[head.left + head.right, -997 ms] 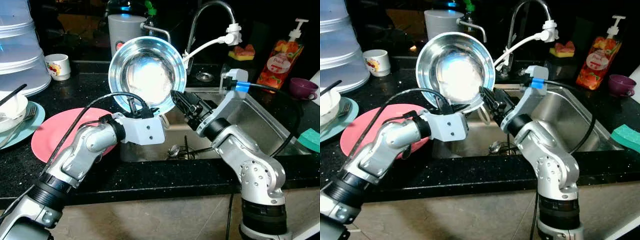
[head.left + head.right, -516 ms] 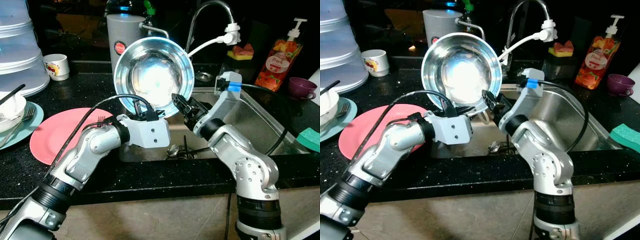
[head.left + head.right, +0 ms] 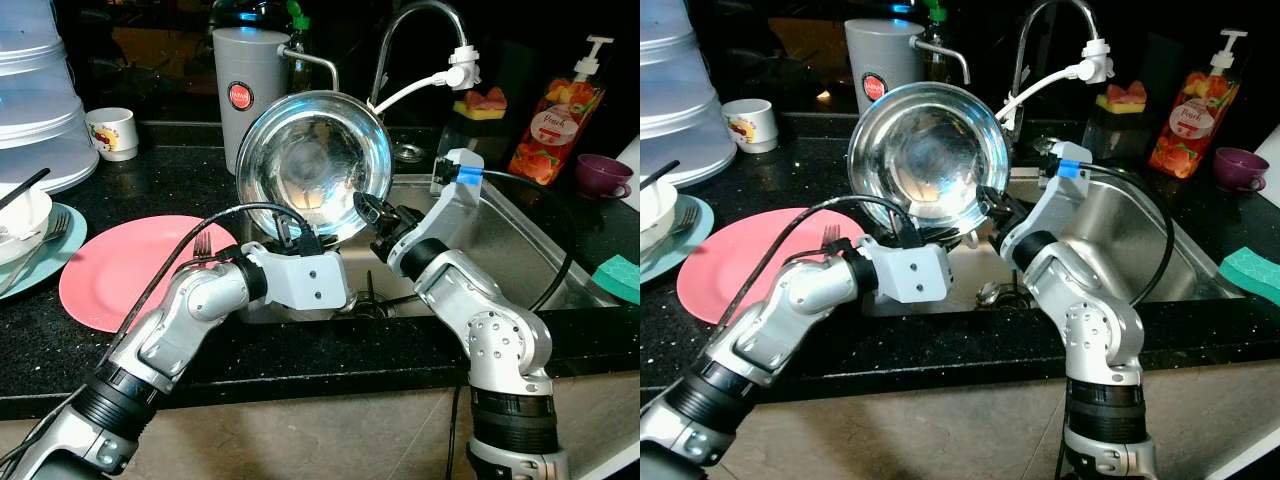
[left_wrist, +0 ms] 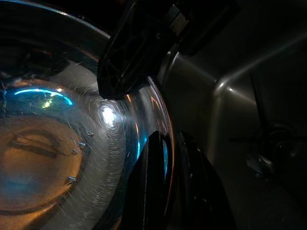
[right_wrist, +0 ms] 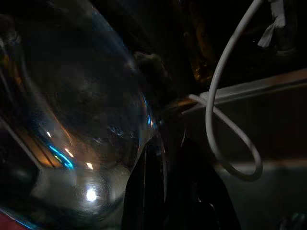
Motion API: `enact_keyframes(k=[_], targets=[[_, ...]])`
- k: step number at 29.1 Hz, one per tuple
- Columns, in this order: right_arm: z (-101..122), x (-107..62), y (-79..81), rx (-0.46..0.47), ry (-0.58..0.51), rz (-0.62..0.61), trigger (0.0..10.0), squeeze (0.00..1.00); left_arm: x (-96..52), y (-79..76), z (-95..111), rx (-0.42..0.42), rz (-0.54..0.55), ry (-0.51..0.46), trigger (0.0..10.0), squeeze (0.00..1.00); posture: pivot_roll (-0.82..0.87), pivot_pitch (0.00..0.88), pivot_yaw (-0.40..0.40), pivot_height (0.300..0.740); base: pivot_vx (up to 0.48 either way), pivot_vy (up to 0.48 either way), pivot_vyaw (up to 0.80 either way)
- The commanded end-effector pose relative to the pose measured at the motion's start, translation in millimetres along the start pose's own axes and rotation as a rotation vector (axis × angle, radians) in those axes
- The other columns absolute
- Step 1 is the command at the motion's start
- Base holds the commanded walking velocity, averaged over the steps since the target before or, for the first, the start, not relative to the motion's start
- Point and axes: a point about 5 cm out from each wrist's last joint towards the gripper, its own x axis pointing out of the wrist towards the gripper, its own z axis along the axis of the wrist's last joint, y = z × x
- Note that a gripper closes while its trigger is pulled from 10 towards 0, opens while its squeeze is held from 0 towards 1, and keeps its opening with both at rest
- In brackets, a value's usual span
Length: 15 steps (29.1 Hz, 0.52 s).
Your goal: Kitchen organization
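Since a second ago my big steel bowl (image 3: 314, 163) has shifted a bit to the right and tipped more toward me, and the bright glare inside it has gone, so now I see its grey inside with a brown glow. I hold it up on its edge over the left side of the sink (image 3: 520, 235), in front of the grey canister (image 3: 244, 85) and left of the tap (image 3: 420, 40).

My left gripper (image 4: 165, 167) pinches the bottom rim of the bowl, one black finger inside and one outside. My right gripper (image 5: 165, 158) grips the rim on the lower right side the same way, with the rim squeezed between its two fingers. The wrist pictures are dark, so I think both pinch tight, but I can only just make it out.

A pink plate (image 3: 130, 268) lies flat on the black counter (image 3: 180, 170) to my left, with a fork (image 3: 200, 243) near its right edge. A white cup (image 3: 115, 132) stands further back. On my right stand an orange soap bottle (image 3: 563, 115) and a small purple cup (image 3: 603, 175)
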Motion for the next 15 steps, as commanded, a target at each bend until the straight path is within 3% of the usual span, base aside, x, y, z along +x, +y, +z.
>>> enact_keyframes(k=[1, 4, 5, 6, 7, 8, 9, 10, 11, 12, 13, 14, 15], targets=[[1, -0.6, -5.9, -0.013, 0.001, -0.035, 0.0, 0.0, 2.6, -5.4, 13, -0.028, -0.037, -0.064, 10.0, 1.0, 0.04, 0.148, -0.075, 0.74, 0.0, 0.0, 0.0], [1, -0.6, -6.2, -0.015, 0.002, -0.038, 0.0, 0.0, 3.3, -3.5, 13, -0.029, -0.014, -0.063, 10.0, 1.0, 0.04, 0.149, -0.073, 0.74, 0.0, 0.0, 0.0], [1, -0.9, -6.4, -0.022, 0.0, -0.039, 1.7, 0.0, 3.9, -2.0, 13, -0.03, 0.006, -0.051, 10.0, 1.0, 0.04, 0.149, -0.073, 0.74, 0.0, 0.0, 0.0], [1, -0.9, -6.4, -0.022, 0.0, -0.039, 1.7, 0.0, 3.9, -2.0, 13, -0.03, 0.006, -0.051, 10.0, 1.0, 0.04, 0.149, -0.073, 0.74, 0.0, 0.0, 0.0], [2, -1.1, -7.5, -0.038, 0.001, -0.049, 10.0, 0.0, 4.1, 0.1, 12, -0.06, 0.031, -0.044, 10.0, 0.1, 0.04, 0.152, -0.072, 0.74, 0.0, 0.0, 0.0], [3, -1.6, -10.7, -0.06, -0.006, -0.071, 10.0, 0.0, 3.9, 4.8, 14, -0.169, 0.077, -0.045, 10.0, 0.0, 0.04, 0.152, -0.072, 0.74, 0.0, 0.0, 0.0], [3, -1.6, -10.7, -0.06, -0.006, -0.071, 10.0, 0.0, 3.9, 4.8, 14, -0.169, 0.077, -0.045, 10.0, 0.0, 0.04, 0.152, -0.072, 0.74, 0.0, 0.0, 0.0], [4, -1.9, -15.8, -0.084, -0.01, -0.101, 10.0, 0.0, 2.8, 9.5, 17, -0.282, 0.11, -0.061, 10.0, 0.0, 0.04, 0.157, -0.071, 0.74, 0.0, 0.0, 0.0], [4, -1.9, -15.8, -0.084, -0.01, -0.101, 10.0, 0.0, 2.8, 9.5, 17, -0.282, 0.11, -0.061, 10.0, 0.0, 0.04, 0.157, -0.071, 0.74, 0.0, 0.0, 0.0], [5, -1.6, -19.4, -0.086, -0.009, -0.123, 10.0, 0.0, 1.8, 11.3, 19, -0.342, 0.12, -0.07, 10.0, 0.0, 0.04, 0.159, -0.07, 0.74, 0.0, 0.0, 0.0], [3, 0.4, -32.5, -0.11, 0.016, -0.2, 10.0, 0.0, -0.9, 14.6, 22, -0.462, 0.138, -0.09, 10.0, 0.0, 0.04, 0.159, -0.07, 0.74, 0.0, 0.0, 0.0], [2, 1.1, -41.4, -0.116, 0.03, -0.25, 10.0, 0.0, -2.4, 15.0, 23, -0.516, 0.136, -0.093, 10.0, 0.0, 0.04, 0.162, -0.072, 0.74, 0.0, 0.0, 0.0], [2, 1.1, -41.4, -0.116, 0.03, -0.25, 10.0, 0.0, -2.4, 15.0, 23, -0.516, 0.136, -0.093, 10.0, 0.0, 0.04, 0.162, -0.072, 0.74, 0.0, 0.0, 0.0]])
